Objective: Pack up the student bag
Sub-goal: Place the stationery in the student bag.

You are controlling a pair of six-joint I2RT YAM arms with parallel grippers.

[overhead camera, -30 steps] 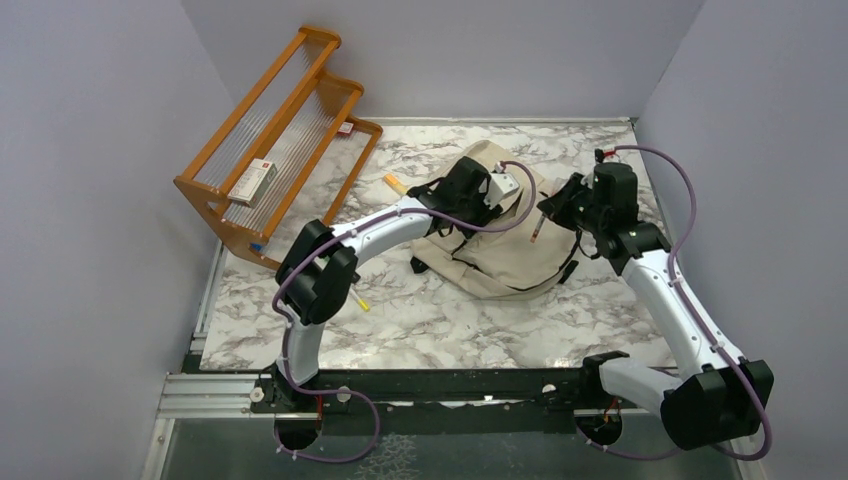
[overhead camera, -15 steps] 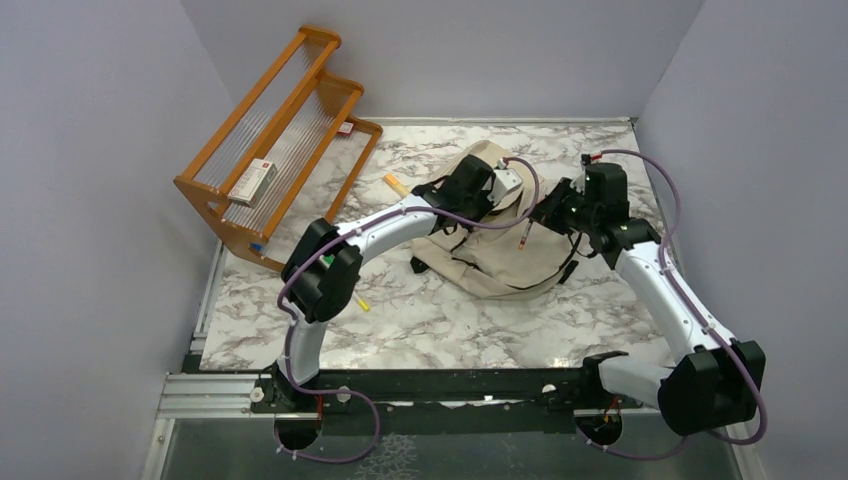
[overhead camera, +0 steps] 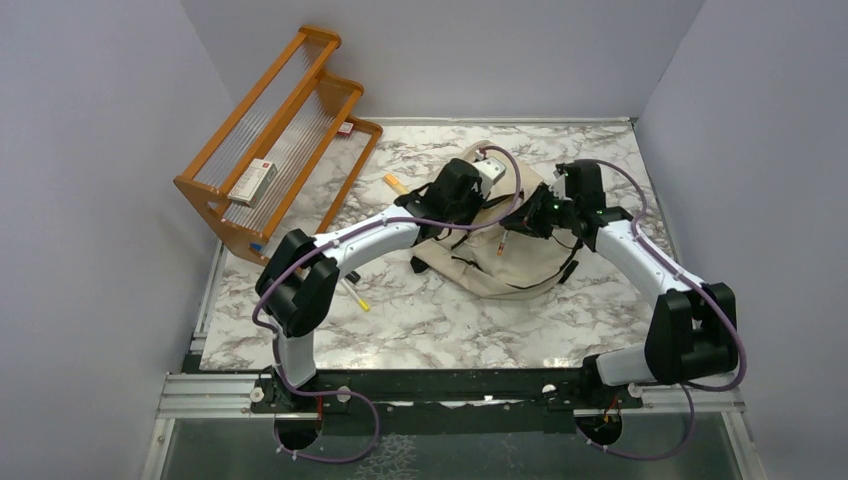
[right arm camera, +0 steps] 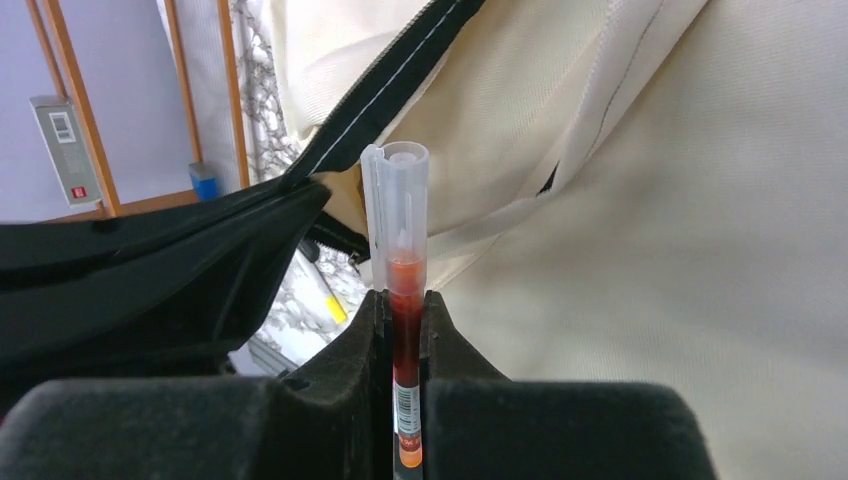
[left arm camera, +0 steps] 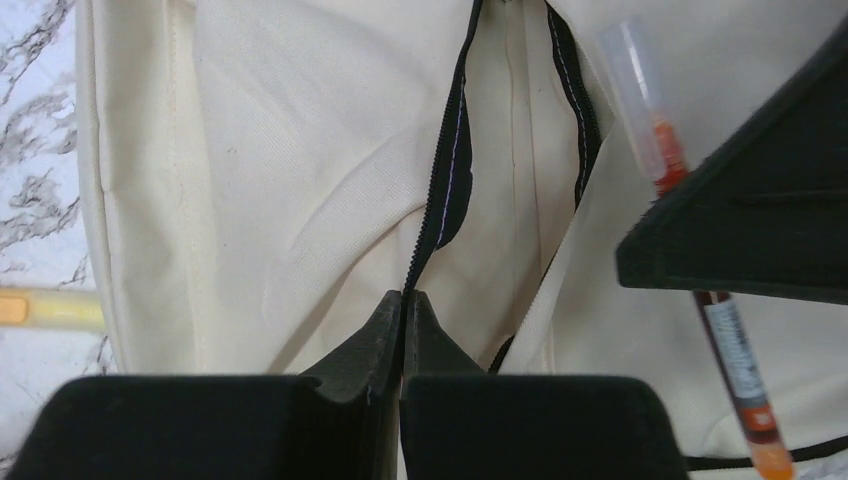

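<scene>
Canvas student bag [overhead camera: 515,265]: left gripper [left arm camera: 403,300] now pinching.

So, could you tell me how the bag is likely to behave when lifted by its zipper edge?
Probably floppy: the bag creases and sags where the left fingers pinch its zipper edge, so it should drape, not hold shape. Likely light too: it lies flat and slack on the table.

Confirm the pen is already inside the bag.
No, the pen sits clamped in the right gripper, outside the student bag.
</scene>
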